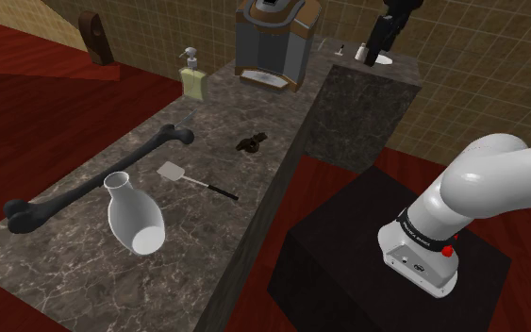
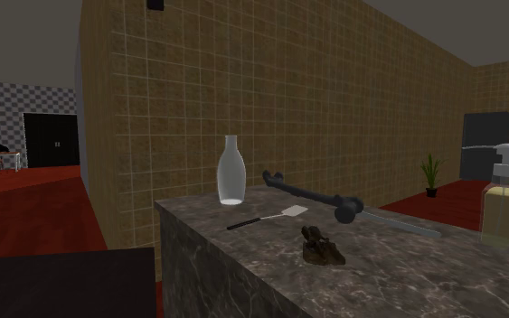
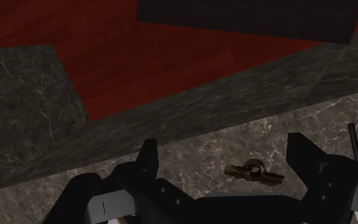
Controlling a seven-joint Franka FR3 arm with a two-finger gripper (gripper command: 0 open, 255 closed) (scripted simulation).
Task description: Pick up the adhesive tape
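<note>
Black two-finger gripper (image 3: 225, 145), nearest the wrist camera: its fingers stand wide apart and clasp nothing, and the hand hangs well above the dark, marble-patterned stone counter (image 1: 56, 273).

Task object: the adhesive tape (image 1: 251, 143), a small dark-brown, low-lying piece with a round middle. It rests on the counter near the long edge facing the robot's black box stand (image 1: 348, 245). In the wrist view it lies ahead of the open fingers, within the gap between them though closer to one, and touches neither.

Neighbours, all apart from the tape:
- a flat white spatula with a thin black handle (image 1: 192, 179), near it toward the counter's near end
- a white bottle-shaped vase (image 1: 133, 219), farther that way
- a long dark bone-shaped bar (image 1: 103, 179), along the opposite edge
- a pale green pump soap bottle (image 1: 193, 77) and a grey-and-brown coffee machine (image 1: 274, 42), at the far end

Step in hand, as judged: the approach, with the grasp not yet begun. The next move calls for a descent that centres the tape between the fingers, set across its narrower width and clear of the spatula handle, before they close.
</note>
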